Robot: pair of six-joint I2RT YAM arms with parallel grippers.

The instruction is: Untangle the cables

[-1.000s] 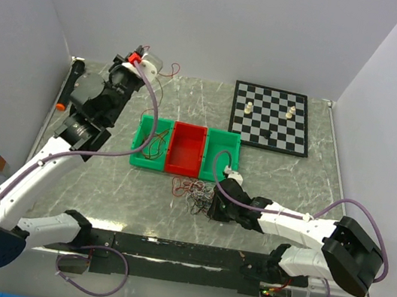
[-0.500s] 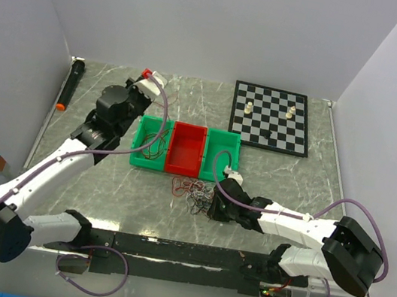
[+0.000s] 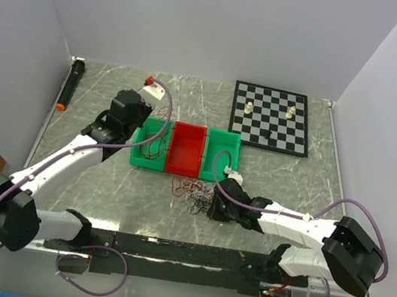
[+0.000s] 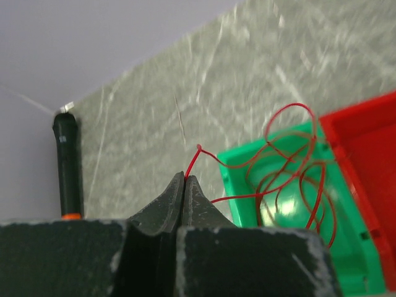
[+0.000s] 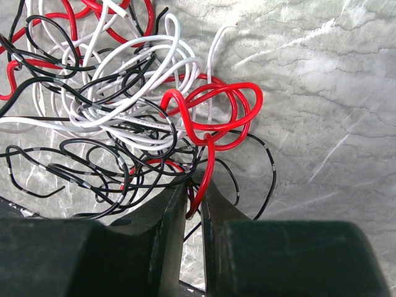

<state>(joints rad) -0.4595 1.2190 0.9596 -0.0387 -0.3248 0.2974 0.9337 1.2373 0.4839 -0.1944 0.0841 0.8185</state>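
Note:
My left gripper [image 4: 185, 178] is shut on the end of a thin red cable [image 4: 193, 162]. That cable's loops lie in the left green bin [image 4: 230, 179]. In the top view the left gripper [image 3: 142, 111] hovers by that bin's back left corner [image 3: 144, 120]. A tangle of red, white and black cables [image 3: 193, 191] lies on the table in front of the bins. My right gripper [image 3: 212, 203] sits low at its right edge. Its jaws [image 5: 195, 184] stand narrow, closed on the end of a thick red cable [image 5: 211, 161], with black strands beside it.
A red bin [image 3: 187, 149] and a second green bin [image 3: 223, 148] stand to the right of the left green one. A chessboard [image 3: 272, 119] with a few pieces lies at the back right. A black torch with an orange ring [image 3: 70, 85] lies along the left wall.
The left arm has lowered almost straight down, trailing the red cable. The right arm and the tangle have not moved.

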